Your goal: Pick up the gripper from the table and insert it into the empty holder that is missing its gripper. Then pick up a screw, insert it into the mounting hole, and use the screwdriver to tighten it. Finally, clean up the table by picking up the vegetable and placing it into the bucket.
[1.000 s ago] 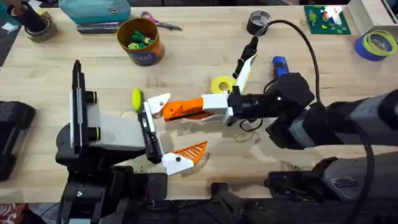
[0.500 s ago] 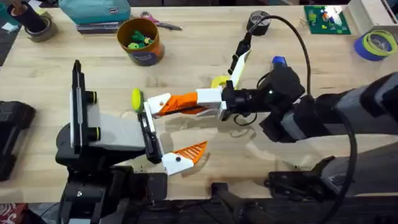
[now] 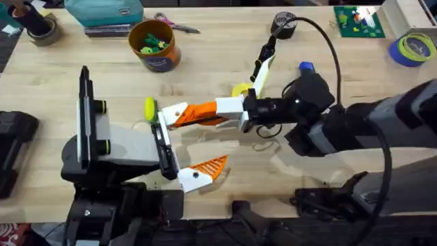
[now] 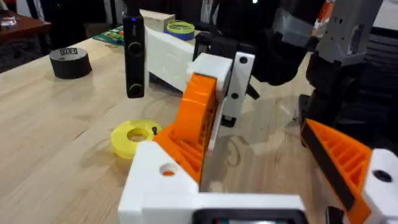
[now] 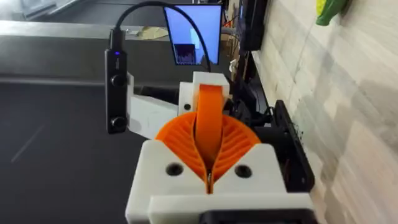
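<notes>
The orange ribbed gripper (image 3: 194, 116) is pinched in my right gripper (image 3: 208, 115), which is shut on it. Its tip rests against the white holder (image 3: 172, 113), the far finger mount of my left gripper (image 3: 188, 142). In the left wrist view the gripper (image 4: 196, 124) stands tilted against the holder (image 4: 155, 186), by its mounting hole. My left gripper is open, and its near mount carries an orange finger (image 3: 209, 166). The yellow-green vegetable (image 3: 149, 107) lies just left of the holder. At the back left stands the bucket (image 3: 153, 44). The blue screwdriver (image 3: 306, 68) shows behind my right arm.
A yellow ring disc (image 3: 240, 90) lies under my right wrist. A black tape roll (image 3: 283, 24), a blue tape roll (image 3: 412, 48), scissors (image 3: 174, 24) and a teal case (image 3: 102, 12) line the far edge. My left arm's wrist camera rises at the left.
My right arm has shifted left and slightly back, carrying the orange gripper closer into the holder. Over the last half second nothing moved.
</notes>
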